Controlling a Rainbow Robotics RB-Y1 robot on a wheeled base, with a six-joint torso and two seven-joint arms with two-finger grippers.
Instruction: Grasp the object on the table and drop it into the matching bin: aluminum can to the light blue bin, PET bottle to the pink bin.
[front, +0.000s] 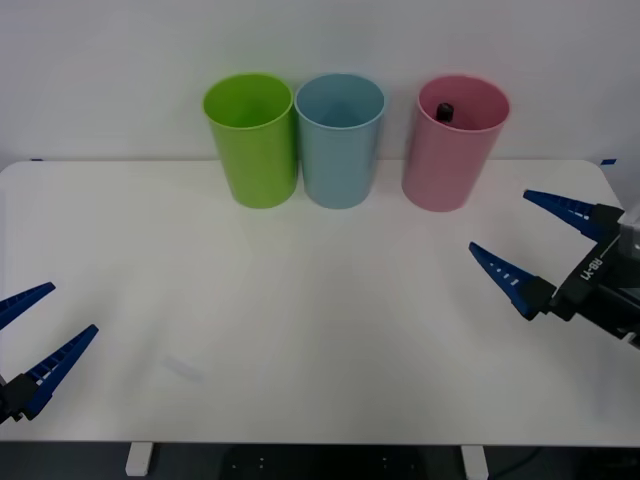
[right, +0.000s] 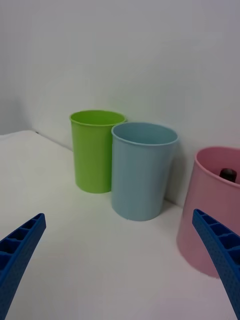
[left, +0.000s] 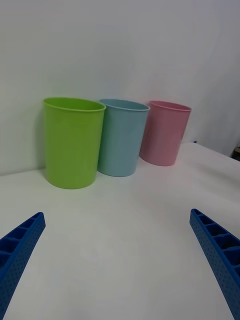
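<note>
1. pink is where the job ends: the bottle (front: 445, 109) sits inside the pink bin (front: 452, 170), with just its black cap showing below the rim. from the right wrist the cap (right: 228, 173) peeks over the near wall.
2. the white tabletop (front: 320, 300) carries nothing left to pick up, as far as can be seen.
3. the right claw (front: 520, 240) hangs over the tabletop's right edge, near the pink bin, its blue fingers (front: 505, 275) spread wide and released, holding nothing.
4. the left claw (front: 35, 330) waits at the front left corner, also spread and empty.
5. the light blue bin (front: 340, 150) and the green bin (front: 252, 145) stand beside the pink one at the back; the blue one looks empty.
6. judged from this, the sorting is done: the bottle is in its matching bin, and at most pulling the right arm back remains.
</note>
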